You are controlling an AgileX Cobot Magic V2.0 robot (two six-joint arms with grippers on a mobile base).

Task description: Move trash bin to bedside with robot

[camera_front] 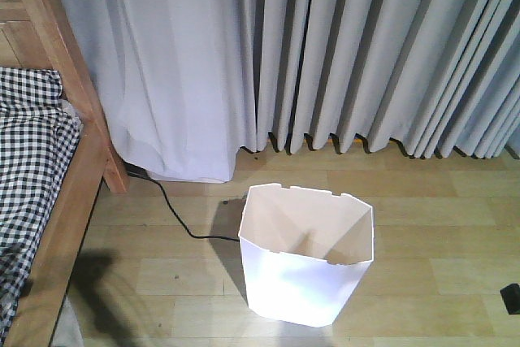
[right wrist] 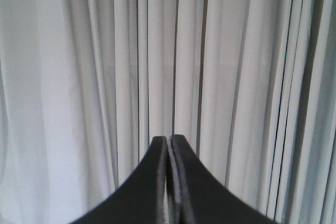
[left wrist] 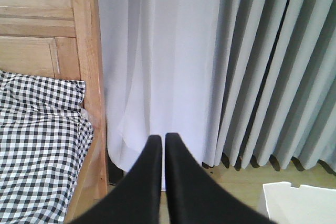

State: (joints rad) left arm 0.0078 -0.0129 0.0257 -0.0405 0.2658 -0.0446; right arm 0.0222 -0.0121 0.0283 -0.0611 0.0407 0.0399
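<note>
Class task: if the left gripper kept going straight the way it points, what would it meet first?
Probably the pale grey pleated curtain: the shut left gripper points at it, beside the light wooden bed frame. Depth is unclear.

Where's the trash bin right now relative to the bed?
In the front view the trash bin stands upright on the wooden floor, centre-right, apart from the bed at left, before the grey curtains.

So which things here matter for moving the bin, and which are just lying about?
For the job:
- trash bin, standing empty on the floor
- bed, at left
- left gripper, shut
- right gripper, shut

Just lying about:
- curtains
- black cable
</note>
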